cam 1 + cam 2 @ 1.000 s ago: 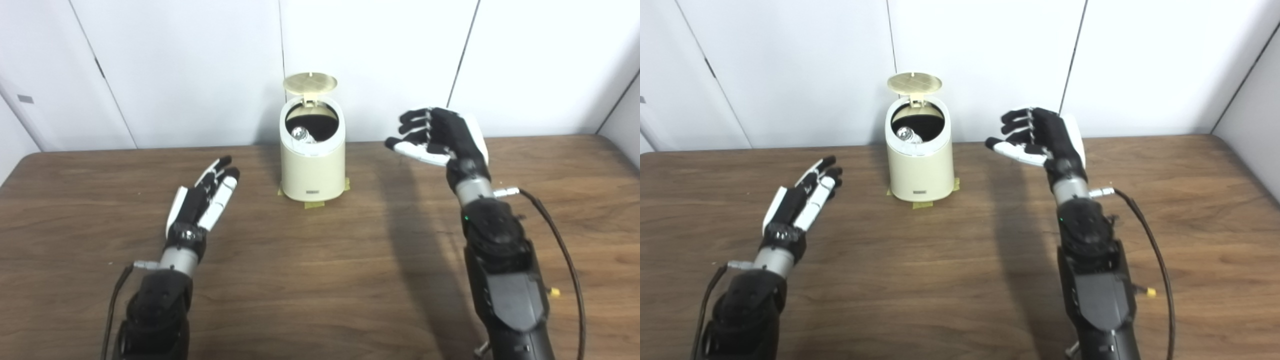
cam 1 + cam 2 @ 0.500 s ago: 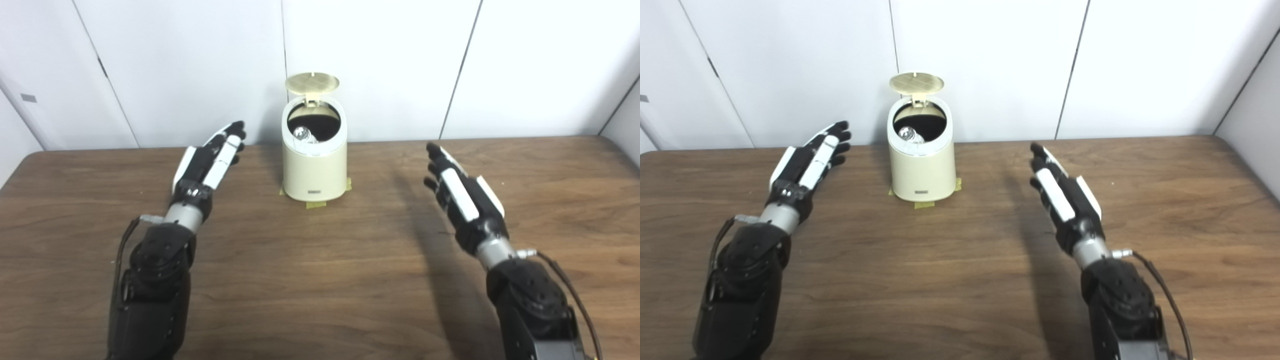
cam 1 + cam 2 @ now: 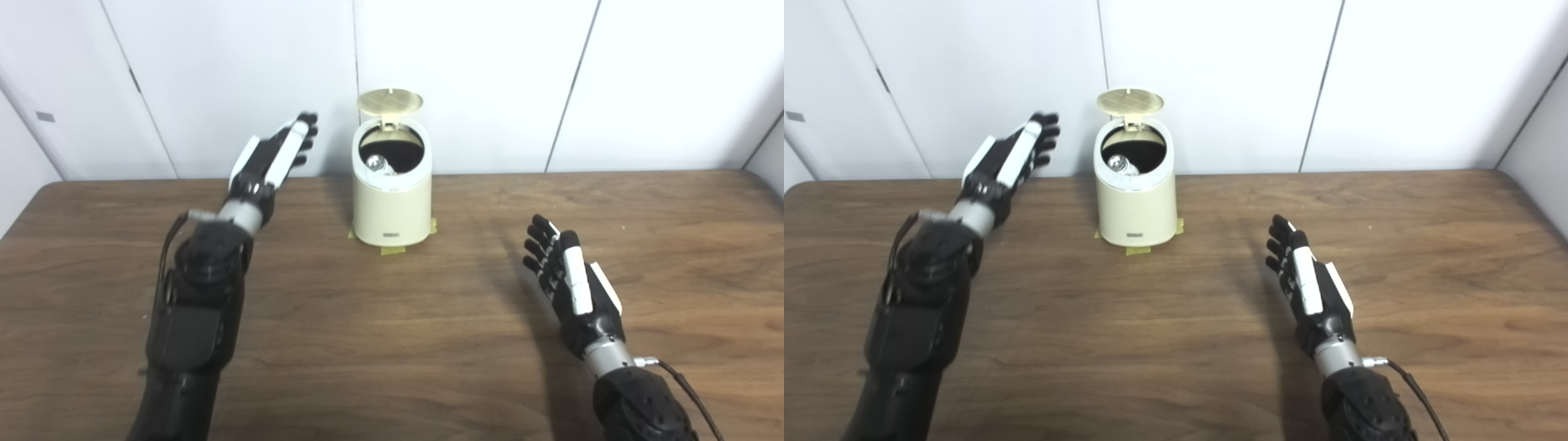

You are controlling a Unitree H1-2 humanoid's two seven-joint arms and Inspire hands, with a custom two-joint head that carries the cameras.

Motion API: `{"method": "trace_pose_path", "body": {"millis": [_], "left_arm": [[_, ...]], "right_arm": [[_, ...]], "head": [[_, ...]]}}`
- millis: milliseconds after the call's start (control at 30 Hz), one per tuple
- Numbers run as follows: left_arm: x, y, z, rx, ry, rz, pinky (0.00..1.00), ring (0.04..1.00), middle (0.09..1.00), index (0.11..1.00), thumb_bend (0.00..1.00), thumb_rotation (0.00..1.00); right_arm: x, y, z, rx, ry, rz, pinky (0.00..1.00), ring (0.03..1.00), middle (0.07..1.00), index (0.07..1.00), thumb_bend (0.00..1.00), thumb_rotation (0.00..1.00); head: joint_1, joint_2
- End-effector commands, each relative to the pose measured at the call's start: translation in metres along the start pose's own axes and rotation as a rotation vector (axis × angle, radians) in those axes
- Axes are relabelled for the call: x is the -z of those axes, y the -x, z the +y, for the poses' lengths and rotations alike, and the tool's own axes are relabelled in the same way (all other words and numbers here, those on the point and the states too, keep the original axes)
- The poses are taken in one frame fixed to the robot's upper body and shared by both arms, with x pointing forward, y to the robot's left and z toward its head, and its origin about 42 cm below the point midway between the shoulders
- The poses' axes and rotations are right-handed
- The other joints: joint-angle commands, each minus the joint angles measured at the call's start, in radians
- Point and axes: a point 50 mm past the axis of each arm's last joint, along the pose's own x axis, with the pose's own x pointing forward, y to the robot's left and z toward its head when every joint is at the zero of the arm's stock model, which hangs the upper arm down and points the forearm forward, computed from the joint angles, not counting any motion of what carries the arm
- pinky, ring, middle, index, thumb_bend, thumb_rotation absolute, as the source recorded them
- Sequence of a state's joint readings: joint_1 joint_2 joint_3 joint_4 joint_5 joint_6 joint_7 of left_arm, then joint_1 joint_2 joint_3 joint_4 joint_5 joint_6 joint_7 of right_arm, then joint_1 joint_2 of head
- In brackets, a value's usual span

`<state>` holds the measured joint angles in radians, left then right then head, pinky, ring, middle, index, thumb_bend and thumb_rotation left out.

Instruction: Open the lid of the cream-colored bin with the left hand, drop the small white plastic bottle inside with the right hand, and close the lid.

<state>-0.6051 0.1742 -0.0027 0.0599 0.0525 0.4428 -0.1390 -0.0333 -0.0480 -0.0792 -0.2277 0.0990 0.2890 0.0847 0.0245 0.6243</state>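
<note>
The left robot hand (image 3: 272, 156) is seen raised above the table (image 3: 380, 343), fingers spread and straight, nothing held, to the left of the cream-colored bin (image 3: 392, 196) and about level with its rim. To the right of this robot hand the lid (image 3: 390, 101) stands upright on its rear hinge, and the small white plastic bottle (image 3: 376, 164) is seen lying inside the dark opening. The drop is therefore judged done; closing the lid is the step in hand. For that, the left robot hand would need to be carried rightward and up behind or over the lid, then pressed forward and down. Open room is left between this robot hand and the bin, though the wall stands close behind the lid. The bin is fixed by tape (image 3: 392, 250) at its base. Far to the right and nearer the robot, the right robot hand (image 3: 572, 288) is held low over the table, open and empty, well apart from the bin.
</note>
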Motion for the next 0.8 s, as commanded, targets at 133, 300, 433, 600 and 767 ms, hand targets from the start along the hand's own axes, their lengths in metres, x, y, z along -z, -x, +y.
{"method": "trace_pose_path", "body": {"millis": [133, 300, 433, 600, 767], "left_arm": [[-0.042, -0.022, 0.007, -0.001, -0.025, -0.113, 0.93, 0.925, 0.918, 0.923, 0.56, 0.93], [-0.047, -0.034, 0.009, -0.007, -0.049, -0.127, 0.92, 0.916, 0.915, 0.932, 0.56, 0.95], [-0.056, -0.046, 0.01, -0.008, -0.072, -0.14, 0.91, 0.909, 0.909, 0.934, 0.55, 0.97], [-0.07, -0.06, 0.008, 0.029, -0.152, -0.155, 0.93, 0.916, 0.908, 0.925, 0.54, 1.0], [-0.077, -0.068, 0.002, 0.05, -0.186, -0.17, 0.9, 0.902, 0.888, 0.904, 0.53, 0.98]], "right_arm": [[-0.006, 0.0, 0.004, -0.001, -0.008, -0.082, 0.95, 0.974, 0.955, 0.935, 0.65, 0.97], [-0.002, 0.001, 0.006, 0.004, -0.011, -0.073, 0.92, 0.962, 0.949, 0.932, 0.64, 0.98], [0.003, 0.001, 0.006, -0.002, -0.001, -0.066, 0.94, 0.961, 0.949, 0.934, 0.65, 0.97], [0.004, 0.0, 0.006, -0.004, 0.001, -0.065, 0.95, 0.959, 0.944, 0.934, 0.65, 0.97], [0.006, -0.001, 0.005, -0.005, -0.001, -0.066, 0.96, 0.96, 0.945, 0.934, 0.64, 0.97]], "head": [[0.004, -0.004], [0.001, -0.009], [-0.003, -0.014], [-0.006, -0.019], [-0.001, -0.043]]}}
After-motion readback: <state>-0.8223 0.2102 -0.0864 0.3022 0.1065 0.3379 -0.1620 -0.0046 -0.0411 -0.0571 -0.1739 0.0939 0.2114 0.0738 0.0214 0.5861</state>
